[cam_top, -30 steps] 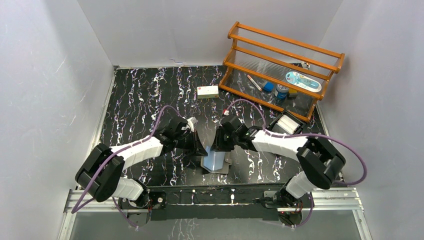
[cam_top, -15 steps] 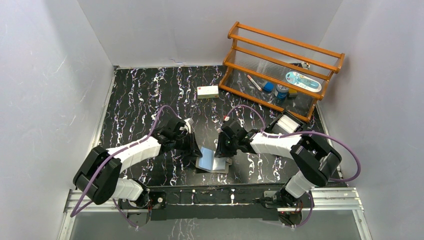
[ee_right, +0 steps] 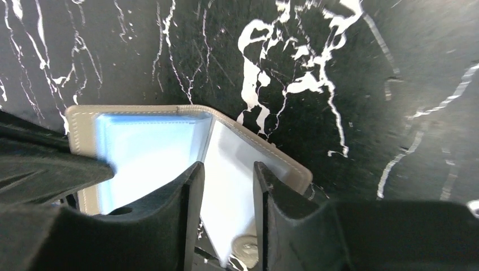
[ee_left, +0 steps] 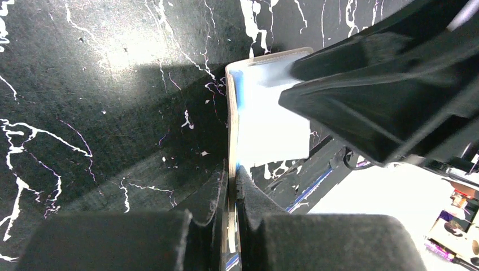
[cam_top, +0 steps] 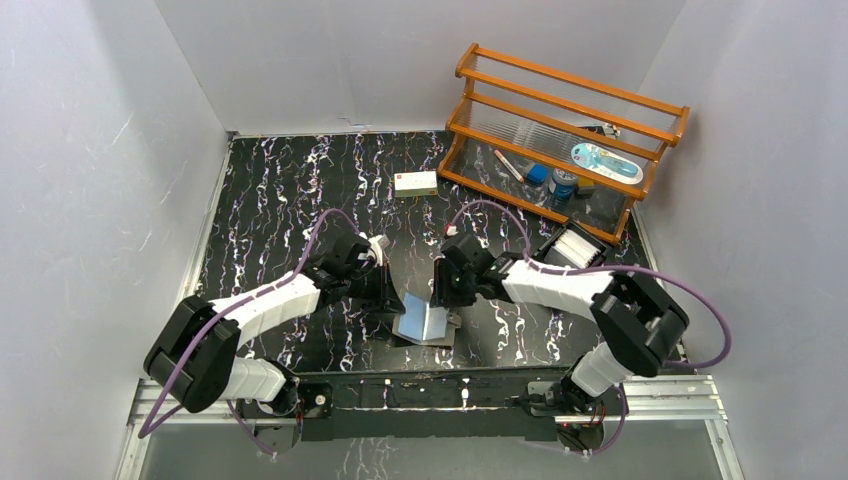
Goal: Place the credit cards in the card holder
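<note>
While left claw [ee_left: 231,183] pinches card holder [ee_left: 265,124] flap, holder open, blue inside, right claw [ee_right: 227,172] spread above

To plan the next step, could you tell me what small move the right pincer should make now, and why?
Probably lift the right pincer away toward the white cards: it hangs open and empty above the card holder, whose flap the left pincer pinches, spread open.

White-shelled, black-jointed arms [cam_top: 265,300], looping purple cables [cam_top: 487,202] along each.
</note>
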Available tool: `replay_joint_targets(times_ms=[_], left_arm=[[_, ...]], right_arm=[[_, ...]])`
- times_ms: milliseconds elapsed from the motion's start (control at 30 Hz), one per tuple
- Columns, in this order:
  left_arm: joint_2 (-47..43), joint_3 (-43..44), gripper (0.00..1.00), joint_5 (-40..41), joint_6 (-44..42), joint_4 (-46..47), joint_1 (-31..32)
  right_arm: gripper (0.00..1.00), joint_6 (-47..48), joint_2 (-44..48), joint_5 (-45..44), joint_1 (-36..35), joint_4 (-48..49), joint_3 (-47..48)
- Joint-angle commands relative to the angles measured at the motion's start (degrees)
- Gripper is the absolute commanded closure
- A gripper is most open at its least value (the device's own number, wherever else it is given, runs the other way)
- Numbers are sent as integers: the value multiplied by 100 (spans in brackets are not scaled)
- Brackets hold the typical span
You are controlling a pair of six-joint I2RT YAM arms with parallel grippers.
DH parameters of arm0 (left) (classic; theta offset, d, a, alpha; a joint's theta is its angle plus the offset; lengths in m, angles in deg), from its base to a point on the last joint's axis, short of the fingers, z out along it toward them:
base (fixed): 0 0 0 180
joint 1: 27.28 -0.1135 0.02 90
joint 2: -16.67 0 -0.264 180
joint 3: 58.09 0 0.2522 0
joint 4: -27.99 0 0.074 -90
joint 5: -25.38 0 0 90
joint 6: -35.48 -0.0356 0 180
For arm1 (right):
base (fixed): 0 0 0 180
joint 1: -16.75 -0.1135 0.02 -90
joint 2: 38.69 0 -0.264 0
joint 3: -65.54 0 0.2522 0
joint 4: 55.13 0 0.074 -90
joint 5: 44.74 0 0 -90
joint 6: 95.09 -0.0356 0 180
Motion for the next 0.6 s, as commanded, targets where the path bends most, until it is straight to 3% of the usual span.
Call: replay_joint_targets(times_ms=[0,167,367,567], left_arm=[[-269,94,100,-166,-169,-149,-35],[-367,180,100,-388,-230,-189,-35],[-480,236,100,-353,-133,-349,-34],[-459,200,100,-419,-102,-315,-34]], right_arm=[[52,844,821,-1000,19,-777,632],[48,2138,1823,-2030,156,-949,750],[45,4848,2703,-3667,380,-824,462],[44,5858,2484,-2961,2137,-1699,938]])
